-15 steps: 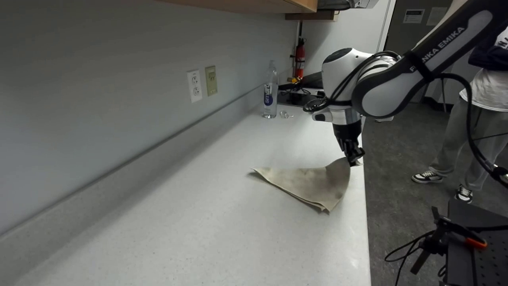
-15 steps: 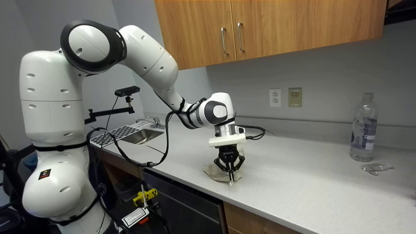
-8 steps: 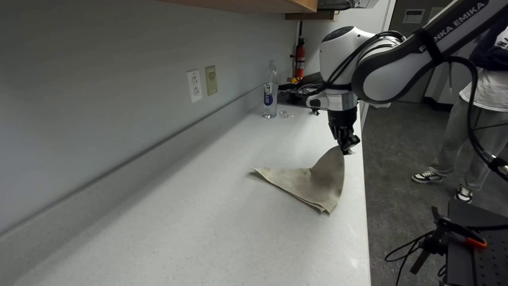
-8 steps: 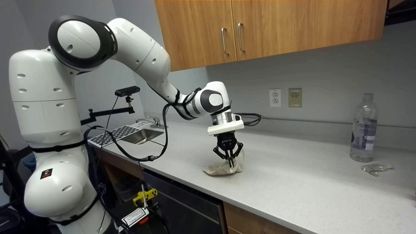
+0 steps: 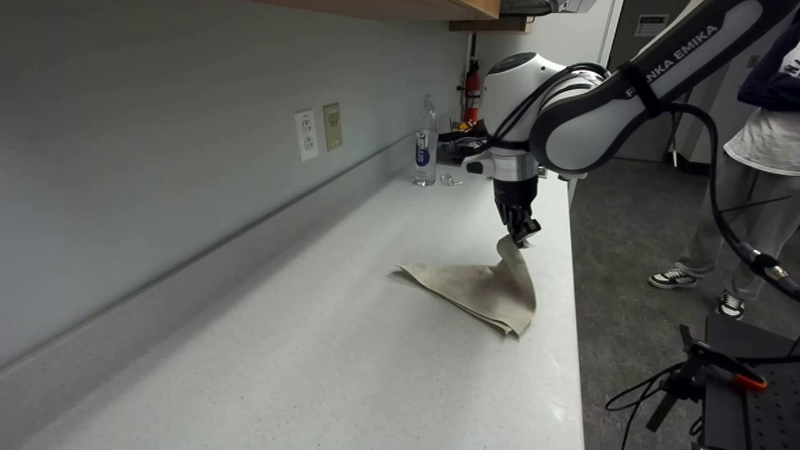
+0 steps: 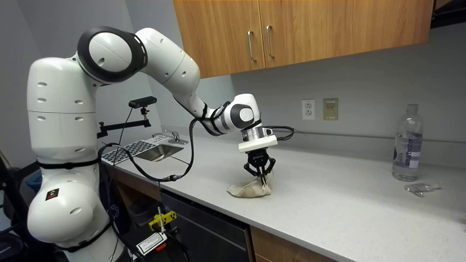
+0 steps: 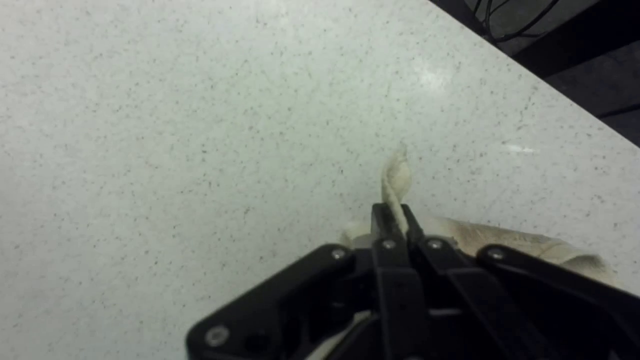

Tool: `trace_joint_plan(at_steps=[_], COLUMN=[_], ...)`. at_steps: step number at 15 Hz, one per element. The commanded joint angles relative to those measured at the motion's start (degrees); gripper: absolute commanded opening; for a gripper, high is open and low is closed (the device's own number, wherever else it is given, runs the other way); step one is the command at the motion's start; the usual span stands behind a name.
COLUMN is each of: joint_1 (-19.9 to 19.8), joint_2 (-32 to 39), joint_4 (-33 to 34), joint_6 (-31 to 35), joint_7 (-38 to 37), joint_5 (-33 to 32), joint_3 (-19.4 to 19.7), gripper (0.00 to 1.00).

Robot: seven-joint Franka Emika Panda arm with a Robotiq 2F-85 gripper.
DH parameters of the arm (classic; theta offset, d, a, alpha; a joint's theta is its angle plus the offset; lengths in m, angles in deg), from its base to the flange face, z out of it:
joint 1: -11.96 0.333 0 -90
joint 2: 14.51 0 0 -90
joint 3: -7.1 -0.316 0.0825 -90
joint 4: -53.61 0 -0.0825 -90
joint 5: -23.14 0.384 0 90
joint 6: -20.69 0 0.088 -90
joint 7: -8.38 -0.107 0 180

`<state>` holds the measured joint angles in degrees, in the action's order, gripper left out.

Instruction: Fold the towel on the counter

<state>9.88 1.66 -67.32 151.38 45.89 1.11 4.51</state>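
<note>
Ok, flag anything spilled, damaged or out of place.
Just the beige towel near the front edge of the countertop: a brownish patch, likely a stain, marks the pale cloth. Its raised part, pinched in the gripper, seems ordinary folding. The Smartwater bottle stands upright.

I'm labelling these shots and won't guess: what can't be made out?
Lower layer of the towel, in an exterior view: mostly covered by the upper one.
Much of the towel, wrist view: behind the gripper.
Head of the person, in an exterior view: cut off by the picture's edge.
Print on the white label, in an exterior view: too small to read.
</note>
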Motion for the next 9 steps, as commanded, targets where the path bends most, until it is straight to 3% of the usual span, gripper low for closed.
trace_joint_plan(at_steps=[1,9], joint_1=[0.6,1.7], joint_2=[2.7,4.4], joint_4=[3.8,7.3], joint_6=[0.3,1.9], joint_7=[1.8,2.0], joint_5=[1.2,2.5], joint_3=[-0.8,-3.4], gripper=[0.01,0.01])
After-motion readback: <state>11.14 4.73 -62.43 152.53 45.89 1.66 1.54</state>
